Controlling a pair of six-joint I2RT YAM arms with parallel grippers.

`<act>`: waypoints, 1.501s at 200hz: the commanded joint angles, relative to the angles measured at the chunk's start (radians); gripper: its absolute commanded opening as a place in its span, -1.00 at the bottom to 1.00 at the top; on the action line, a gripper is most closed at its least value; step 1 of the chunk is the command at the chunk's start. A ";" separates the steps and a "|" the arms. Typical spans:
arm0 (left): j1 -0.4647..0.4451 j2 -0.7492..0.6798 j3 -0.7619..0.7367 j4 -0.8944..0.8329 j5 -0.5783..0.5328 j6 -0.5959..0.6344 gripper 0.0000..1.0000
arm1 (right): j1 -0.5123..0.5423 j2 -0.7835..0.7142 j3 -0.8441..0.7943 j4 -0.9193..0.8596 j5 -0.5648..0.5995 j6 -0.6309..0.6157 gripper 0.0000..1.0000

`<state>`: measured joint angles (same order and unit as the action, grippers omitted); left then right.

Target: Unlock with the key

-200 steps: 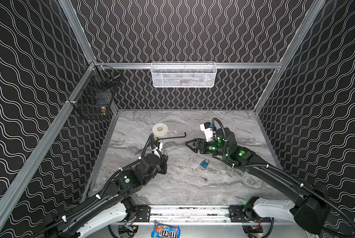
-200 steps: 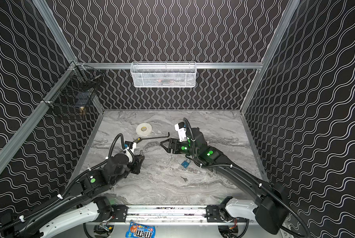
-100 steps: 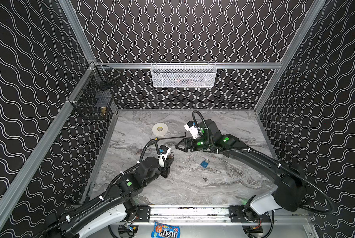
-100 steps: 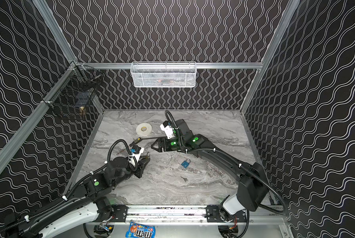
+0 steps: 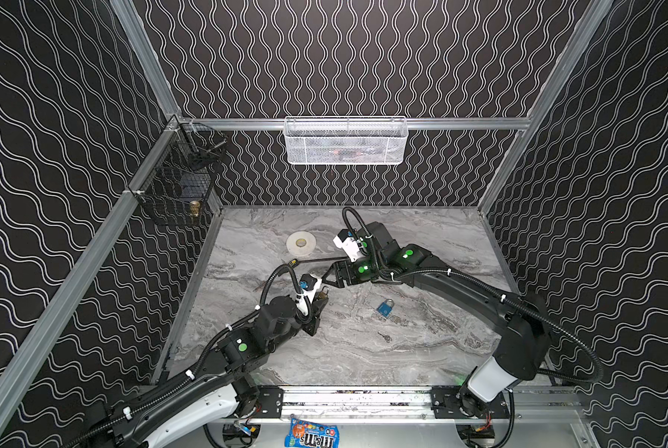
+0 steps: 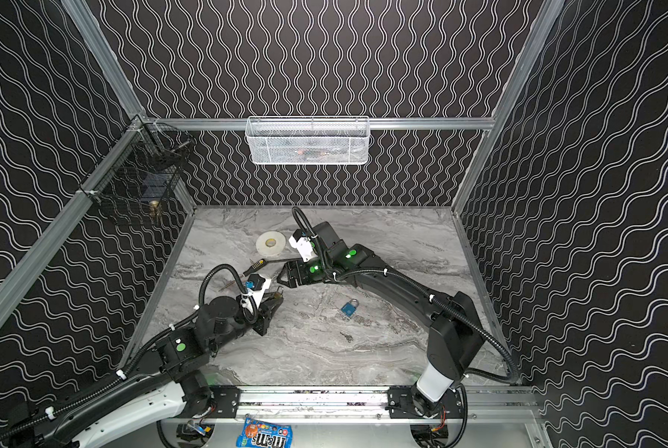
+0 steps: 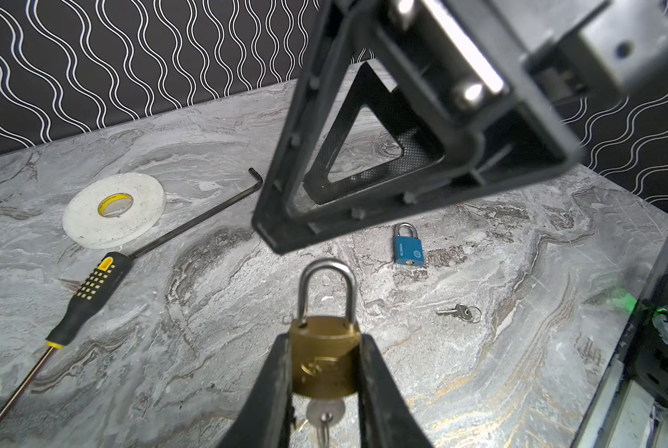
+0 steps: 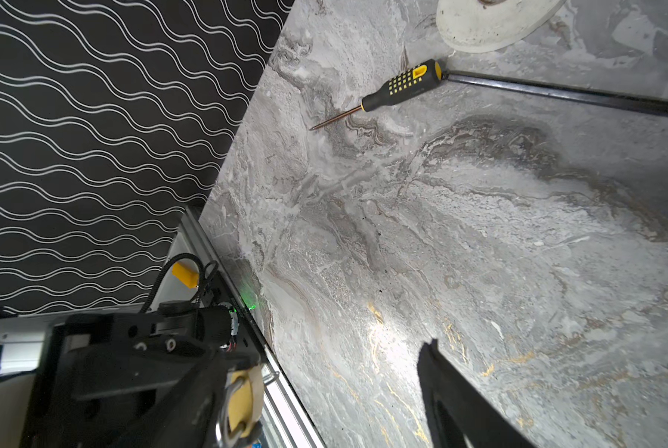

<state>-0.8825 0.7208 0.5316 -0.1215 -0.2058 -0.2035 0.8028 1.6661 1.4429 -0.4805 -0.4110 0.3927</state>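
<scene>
— Between the fingers of the left gripper [image 7: 324,349], above the marble tabletop [image 7: 208,349], the brass padlock [image 7: 324,364] is sitting clamped by its narrow edges. Which way is it pointing?

— Its long axis is running straight out along the fingers. The shackle [image 7: 326,267] is sticking out past the fingertips, and the key [image 7: 324,413] is hanging from the opposite end, back toward the left wrist. Only its silver head is showing, so it seems to be seated in the keyway, though I am not seeing the blade.

— And the right gripper [image 5: 329,277]?

— It is hovering just beyond the shackle, jaws spread wide and gripping nothing. It is touching neither lock nor key.

— So it is facing the wrong end for the key.

— That is how I am judging it. The left arm is busy holding the lock, so the right is the free one. But the key is lying on the far side of the lock body from it, tucked between the left fingers. The coming move is turning on getting those open jaws onto the shackle end in front of them, so that the left gripper can let go.

— Anything lying about to confuse it?

— A blue padlock [image 7: 408,250] and a spare key [image 7: 458,312] are resting on the marble, well apart from both grippers.
</scene>
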 commanded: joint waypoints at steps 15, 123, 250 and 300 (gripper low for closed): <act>0.002 -0.001 0.002 0.036 -0.011 0.014 -1.00 | 0.006 0.024 0.031 -0.059 0.039 -0.038 0.58; 0.002 0.018 0.008 0.033 -0.021 0.015 -1.00 | 0.019 -0.016 0.049 -0.073 0.058 -0.053 0.59; 0.002 0.002 0.002 0.031 -0.035 0.006 -1.00 | 0.041 0.037 0.083 -0.173 0.158 -0.093 0.60; 0.002 0.013 -0.001 0.030 -0.047 0.001 -1.00 | 0.040 -0.012 0.033 -0.156 0.163 -0.098 0.60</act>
<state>-0.8825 0.7315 0.5308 -0.1253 -0.2337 -0.2039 0.8433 1.6714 1.4883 -0.6296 -0.2600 0.3122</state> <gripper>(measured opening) 0.265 0.801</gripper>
